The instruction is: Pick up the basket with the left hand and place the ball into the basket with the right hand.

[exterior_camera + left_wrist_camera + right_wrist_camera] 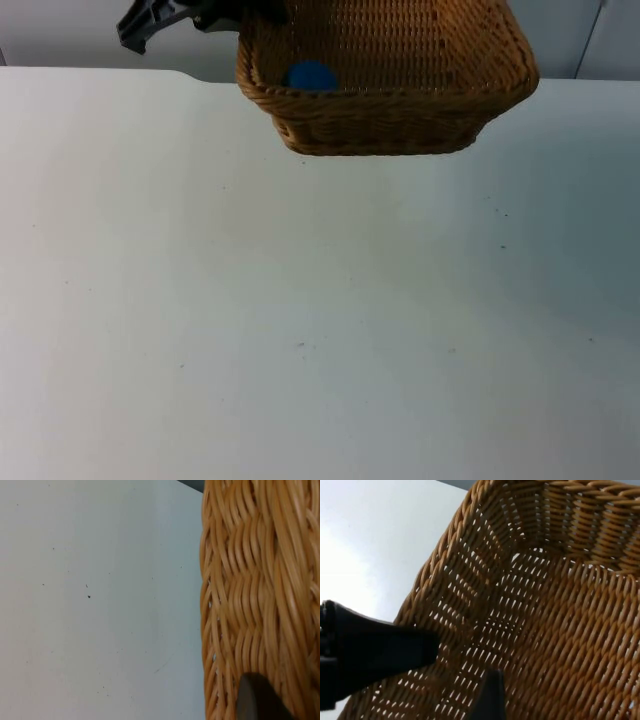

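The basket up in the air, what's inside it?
Inside the basket lies a blue ball, by the wall nearest the left gripper holding the rim. The front wall hides the ball's underside and the floor beneath it.

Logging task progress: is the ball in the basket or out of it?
In. The top view shows the blue ball lying inside the wicker basket, just behind its near rim, with the basket raised off the white table.

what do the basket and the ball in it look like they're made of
Basket: woven wicker or rattan, tan with a slight sheen; the interlaced strands and gaps between them show plainly in both wrist views. Ball: smooth, matte blue, possibly rubber or plastic; too little is seen to say which.
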